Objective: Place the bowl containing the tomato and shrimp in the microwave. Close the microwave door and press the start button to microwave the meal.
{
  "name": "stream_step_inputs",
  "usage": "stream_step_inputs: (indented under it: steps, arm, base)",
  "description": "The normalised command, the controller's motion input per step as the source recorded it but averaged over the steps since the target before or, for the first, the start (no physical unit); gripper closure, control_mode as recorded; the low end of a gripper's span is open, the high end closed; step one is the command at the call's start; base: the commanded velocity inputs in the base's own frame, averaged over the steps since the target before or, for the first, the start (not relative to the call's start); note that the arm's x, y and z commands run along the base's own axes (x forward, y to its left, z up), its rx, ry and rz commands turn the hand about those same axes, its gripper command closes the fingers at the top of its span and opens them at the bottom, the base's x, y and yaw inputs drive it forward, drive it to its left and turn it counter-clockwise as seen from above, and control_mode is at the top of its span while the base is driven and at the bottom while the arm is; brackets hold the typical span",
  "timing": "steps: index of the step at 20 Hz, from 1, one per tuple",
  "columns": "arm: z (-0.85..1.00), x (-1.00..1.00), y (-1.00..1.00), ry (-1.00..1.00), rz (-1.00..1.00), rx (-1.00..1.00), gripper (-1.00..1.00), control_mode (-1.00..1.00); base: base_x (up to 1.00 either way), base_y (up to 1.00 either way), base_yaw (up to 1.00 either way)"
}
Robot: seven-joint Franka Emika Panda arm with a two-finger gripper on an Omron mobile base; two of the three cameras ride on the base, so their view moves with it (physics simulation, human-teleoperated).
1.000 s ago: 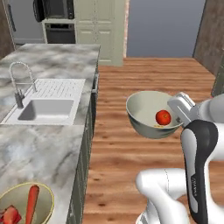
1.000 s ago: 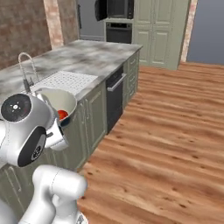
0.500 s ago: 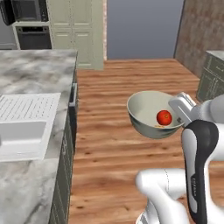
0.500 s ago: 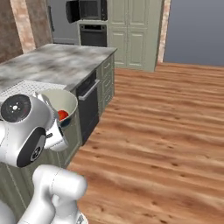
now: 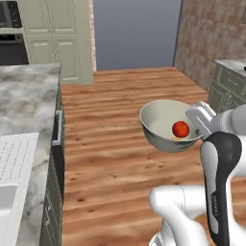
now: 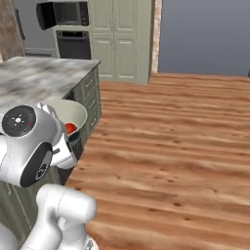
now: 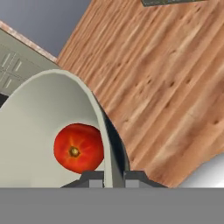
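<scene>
My gripper (image 5: pixel 203 121) is shut on the right rim of the pale grey-white bowl (image 5: pixel 161 126) and holds it tilted in the air over the wooden floor. The red tomato (image 5: pixel 180 129) lies inside it, with a sliver of orange shrimp (image 5: pixel 176 139) just below. In the hand view the bowl's rim (image 7: pixel 104 127) runs down between the fingertips of the gripper (image 7: pixel 113 176), and the tomato (image 7: pixel 78 148) sits to its left. The bowl (image 6: pixel 73 113) and tomato (image 6: pixel 71 128) also peek out behind my arm. The black microwave (image 6: pixel 72 13) is far off in the beige cabinetry, and its door (image 6: pixel 44 15) looks swung open.
A marble island counter (image 5: pixel 26 96) with a white drainboard (image 5: pixel 14 153) runs along my left. A black oven (image 6: pixel 73 45) sits under the microwave beside tall cream cabinets (image 6: pixel 122 39). A brick wall and low cabinets (image 5: pixel 230 84) stand to the right. Wooden floor (image 6: pixel 171 127) stretches ahead.
The whole scene has slid left in both base views, so the base has moved; the faucet and most of the sink left the picture. The bowl stays in my gripper in the same pose.
</scene>
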Motion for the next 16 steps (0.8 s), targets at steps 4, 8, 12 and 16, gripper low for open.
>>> stream_step_inputs:
  steps: [4, 8, 12, 16]
  arm:
    - [0.0, 0.0, 0.0, 0.0, 0.0, 0.0, 1.0, 1.0]
    - [0.0, 0.0, 0.0, 0.0, 0.0, 0.0, 1.0, 1.0]
    - [0.0, 0.0, 0.0, 0.0, 0.0, 0.0, 1.0, 1.0]
    - [0.0, 0.0, 0.0, 0.0, 0.0, 0.0, 1.0, 1.0]
  base:
    - [1.0, 0.0, -0.21]
    - [1.0, 0.0, -0.17]
    - [1.0, 0.0, -0.06]
    - [1.0, 0.0, 0.0]
